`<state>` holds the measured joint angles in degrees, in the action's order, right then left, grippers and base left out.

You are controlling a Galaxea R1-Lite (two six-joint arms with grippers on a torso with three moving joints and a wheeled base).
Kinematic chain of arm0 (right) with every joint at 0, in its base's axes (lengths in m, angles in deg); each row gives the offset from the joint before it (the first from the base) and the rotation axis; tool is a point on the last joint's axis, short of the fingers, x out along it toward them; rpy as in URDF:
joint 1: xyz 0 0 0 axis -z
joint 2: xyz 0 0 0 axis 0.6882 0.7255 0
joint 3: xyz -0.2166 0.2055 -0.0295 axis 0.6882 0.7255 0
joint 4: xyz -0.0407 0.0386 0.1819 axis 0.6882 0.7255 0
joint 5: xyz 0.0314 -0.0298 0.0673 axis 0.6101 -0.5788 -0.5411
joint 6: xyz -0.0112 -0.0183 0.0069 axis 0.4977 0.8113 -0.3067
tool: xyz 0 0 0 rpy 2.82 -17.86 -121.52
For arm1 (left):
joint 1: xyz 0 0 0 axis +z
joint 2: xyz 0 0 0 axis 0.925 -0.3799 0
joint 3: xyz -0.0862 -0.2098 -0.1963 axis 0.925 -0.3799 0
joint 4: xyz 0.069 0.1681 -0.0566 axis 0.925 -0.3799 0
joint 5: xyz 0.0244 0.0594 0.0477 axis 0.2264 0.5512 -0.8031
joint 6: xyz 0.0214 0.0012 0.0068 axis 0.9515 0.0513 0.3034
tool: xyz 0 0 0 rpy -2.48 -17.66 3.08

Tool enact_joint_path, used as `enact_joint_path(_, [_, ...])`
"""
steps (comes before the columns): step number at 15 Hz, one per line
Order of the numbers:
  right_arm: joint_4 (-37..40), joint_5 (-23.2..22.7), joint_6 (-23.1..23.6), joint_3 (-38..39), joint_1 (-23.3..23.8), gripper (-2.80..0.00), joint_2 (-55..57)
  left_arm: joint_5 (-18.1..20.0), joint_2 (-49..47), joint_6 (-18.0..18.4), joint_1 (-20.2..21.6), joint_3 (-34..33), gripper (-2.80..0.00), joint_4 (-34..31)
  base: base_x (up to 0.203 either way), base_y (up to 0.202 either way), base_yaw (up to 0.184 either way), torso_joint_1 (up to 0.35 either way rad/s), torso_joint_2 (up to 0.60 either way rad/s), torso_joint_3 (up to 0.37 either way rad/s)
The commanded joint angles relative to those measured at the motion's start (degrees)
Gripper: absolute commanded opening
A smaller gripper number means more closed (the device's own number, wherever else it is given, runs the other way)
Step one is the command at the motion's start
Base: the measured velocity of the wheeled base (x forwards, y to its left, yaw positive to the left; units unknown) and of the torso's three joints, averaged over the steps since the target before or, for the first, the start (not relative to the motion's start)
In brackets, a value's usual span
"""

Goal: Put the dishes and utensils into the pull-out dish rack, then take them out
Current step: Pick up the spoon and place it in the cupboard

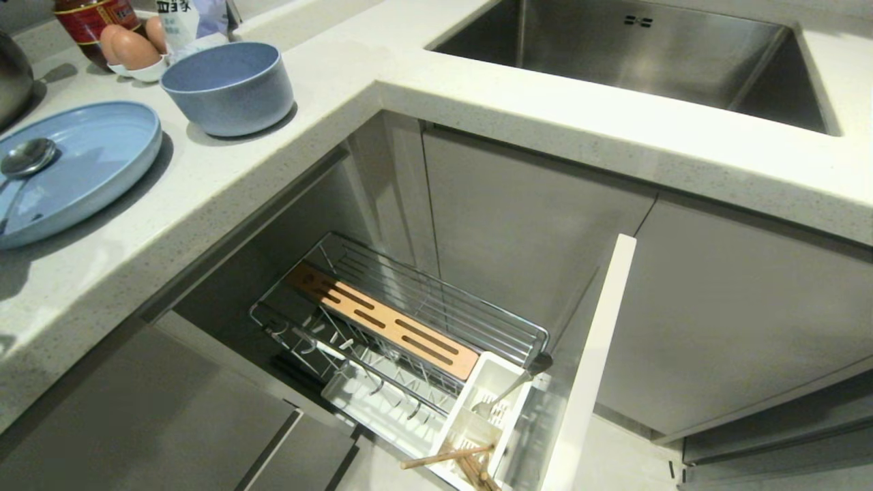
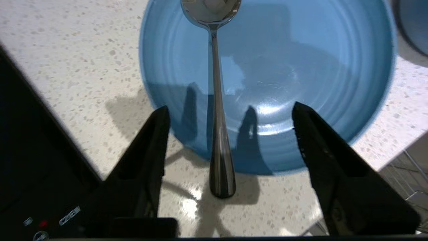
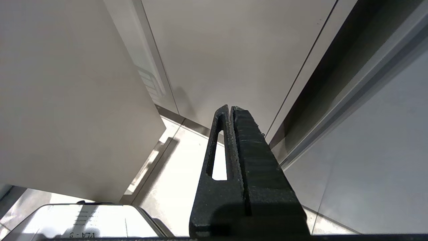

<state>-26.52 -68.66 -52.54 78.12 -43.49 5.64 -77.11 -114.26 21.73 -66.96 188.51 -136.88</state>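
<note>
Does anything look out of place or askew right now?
One chopstick lies tipped across the utensil caddy instead of standing. The spoon rests on the plate, its handle overhanging onto the counter.

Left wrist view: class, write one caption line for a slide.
Open left gripper above the spoon lying across the blue plate rim.

Pale blue plate (image 1: pixel 82 170) lies flat at the desk's left edge; the silver spoon (image 1: pixel 24 158) rests across it, handle overhanging the rim. Blue bowl (image 1: pixel 228 87) stands upright behind it. Chopsticks (image 1: pixel 457 460) lie tilted in the caddy of the extended dish rack (image 1: pixel 409 327).
</note>
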Motion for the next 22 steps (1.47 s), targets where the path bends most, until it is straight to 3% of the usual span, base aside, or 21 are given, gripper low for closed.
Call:
enact_joint_path(1, [0.00,-0.04,0.00,0.00,0.00,-2.80,0.00,0.20,-3.15,-0.36,0.00,0.08,0.00,-0.40,0.000,0.000,0.000,0.000,0.00,0.000])
enact_joint_path(18, [0.00,-0.04,0.00,0.00,0.00,-2.80,0.00,3.95,-9.77,-2.68,-0.26,0.87,0.00,-1.61,0.000,0.000,0.000,0.000,0.00,0.000])
enact_joint_path(19, [0.00,-0.04,0.00,0.00,0.00,-2.80,0.00,3.92,-9.77,-2.68,-0.18,0.87,-2.80,-1.61,0.000,0.000,0.000,0.000,0.00,0.000])
enact_joint_path(22, [0.00,0.00,0.00,0.00,0.00,-2.80,0.00,3.77,-9.77,-2.77,-0.18,0.96,-2.80,-1.61,0.000,0.000,0.000,0.000,0.00,0.000])
